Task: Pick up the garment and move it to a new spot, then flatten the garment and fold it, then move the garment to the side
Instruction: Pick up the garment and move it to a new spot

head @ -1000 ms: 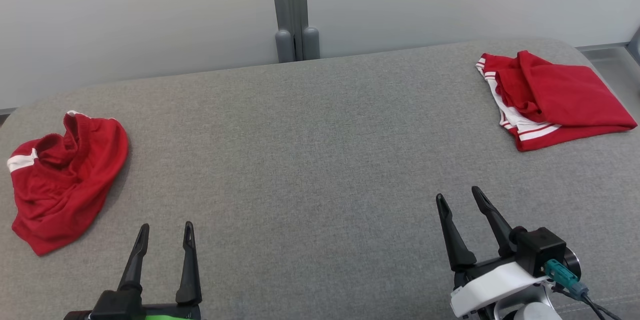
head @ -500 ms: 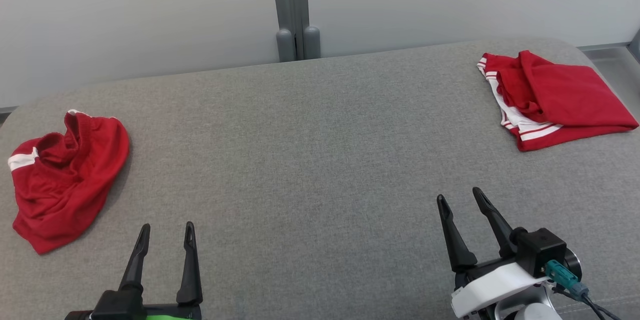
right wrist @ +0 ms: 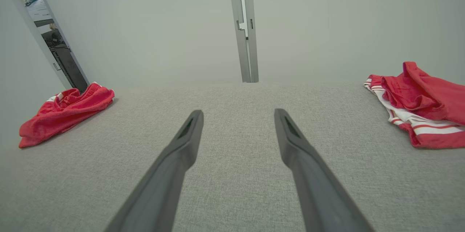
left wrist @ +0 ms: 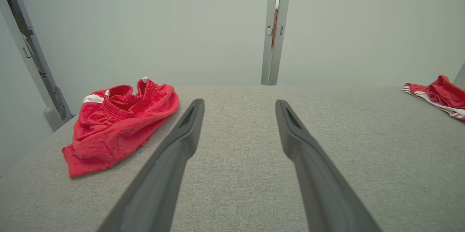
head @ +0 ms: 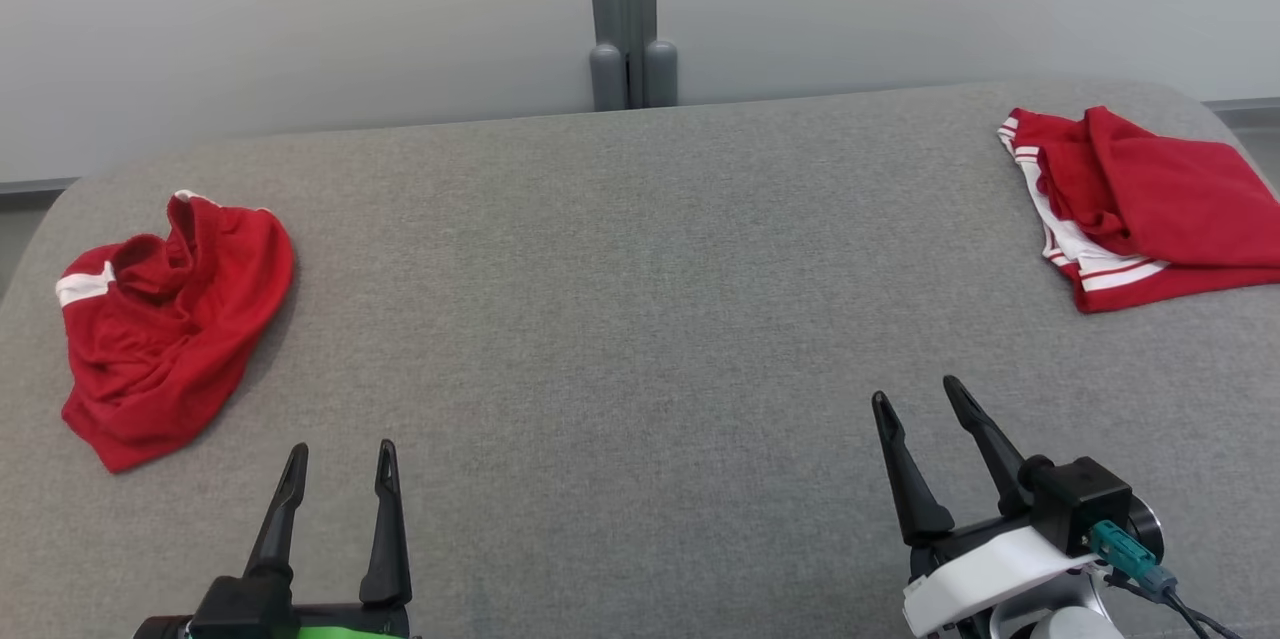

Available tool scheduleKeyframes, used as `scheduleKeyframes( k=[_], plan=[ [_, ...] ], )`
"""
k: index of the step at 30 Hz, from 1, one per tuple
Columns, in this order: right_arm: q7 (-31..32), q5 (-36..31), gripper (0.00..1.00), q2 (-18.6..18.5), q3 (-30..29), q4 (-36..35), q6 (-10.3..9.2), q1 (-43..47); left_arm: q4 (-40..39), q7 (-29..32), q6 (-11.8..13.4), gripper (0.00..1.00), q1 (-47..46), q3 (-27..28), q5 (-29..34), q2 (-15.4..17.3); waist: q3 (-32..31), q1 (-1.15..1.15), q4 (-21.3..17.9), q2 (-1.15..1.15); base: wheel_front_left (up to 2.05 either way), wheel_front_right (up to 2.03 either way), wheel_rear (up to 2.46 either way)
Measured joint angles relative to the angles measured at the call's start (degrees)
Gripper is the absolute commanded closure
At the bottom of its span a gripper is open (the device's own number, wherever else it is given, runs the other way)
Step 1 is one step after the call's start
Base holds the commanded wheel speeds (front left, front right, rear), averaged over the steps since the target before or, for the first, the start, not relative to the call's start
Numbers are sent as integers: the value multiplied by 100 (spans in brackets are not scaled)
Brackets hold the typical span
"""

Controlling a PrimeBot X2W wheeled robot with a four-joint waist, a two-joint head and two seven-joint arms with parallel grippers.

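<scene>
A crumpled red garment (head: 170, 329) with a white stripe lies in a heap at the far left of the grey padded table (head: 640, 299). In the left wrist view the garment (left wrist: 120, 126) sits ahead and to the left of my left gripper (left wrist: 239, 104). A second red garment (head: 1150, 209) with white stripes lies folded at the far right. My left gripper (head: 342, 449) is open and empty near the front left, a short way right of the crumpled heap. My right gripper (head: 915, 391) is open and empty at the front right, below the folded garment (right wrist: 425, 105).
A pale wall with a grey vertical post (head: 630, 19) runs just behind the table's rounded back edge. Bare grey surface stretches between the two garments. A metal frame (left wrist: 32, 61) stands beyond the left end.
The head camera has swung left, so table, post and both garments sit further right in the picture. Both grippers stay open and neither garment has moved on the table.
</scene>
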Motion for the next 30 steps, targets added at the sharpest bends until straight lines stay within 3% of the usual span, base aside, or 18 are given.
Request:
scheduleKeyframes(
  k=[30],
  plan=[
    [0, -3, 0, -66, 146, -170, 0, 2, -112, 0, 172, 0, -2, -46, -122, 0, 210, 0, 1927, 0, 0, 0, 0]
  ],
)
